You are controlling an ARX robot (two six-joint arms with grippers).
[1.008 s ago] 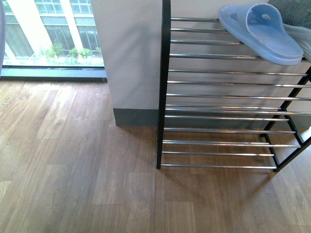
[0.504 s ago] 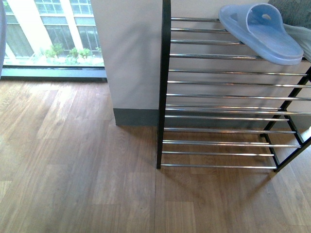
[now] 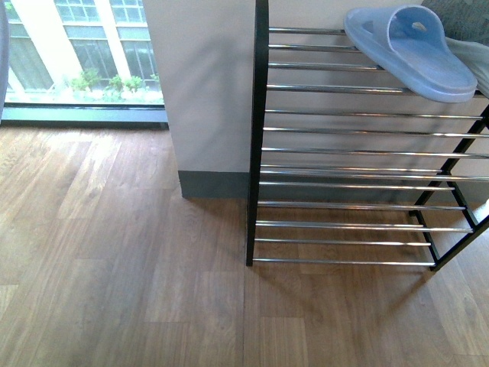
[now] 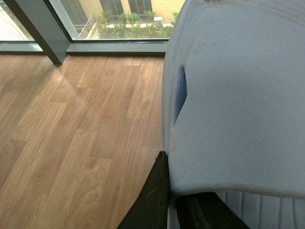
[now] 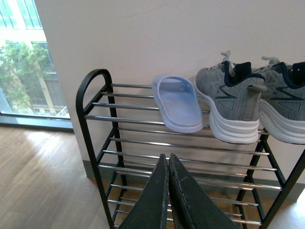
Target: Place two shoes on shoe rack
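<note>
On the shoe rack's (image 5: 181, 143) top tier sit one blue slipper (image 5: 177, 103) and two grey sneakers (image 5: 228, 102), while the left tool (image 4: 174, 200) grips the other slipper (image 4: 238, 95) and the right tool (image 5: 167, 164) is closed, empty.

Wood plank floor (image 3: 114, 267); white wall (image 3: 206, 84), grey skirting (image 3: 212, 184); window (image 3: 76, 46), greenery outside.

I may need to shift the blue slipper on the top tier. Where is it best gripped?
Probably the open heel edge of the blue slipper, coming from the front: the sole lies flat there, overhanging the front rod of the rack, and the strap sits further back.
</note>
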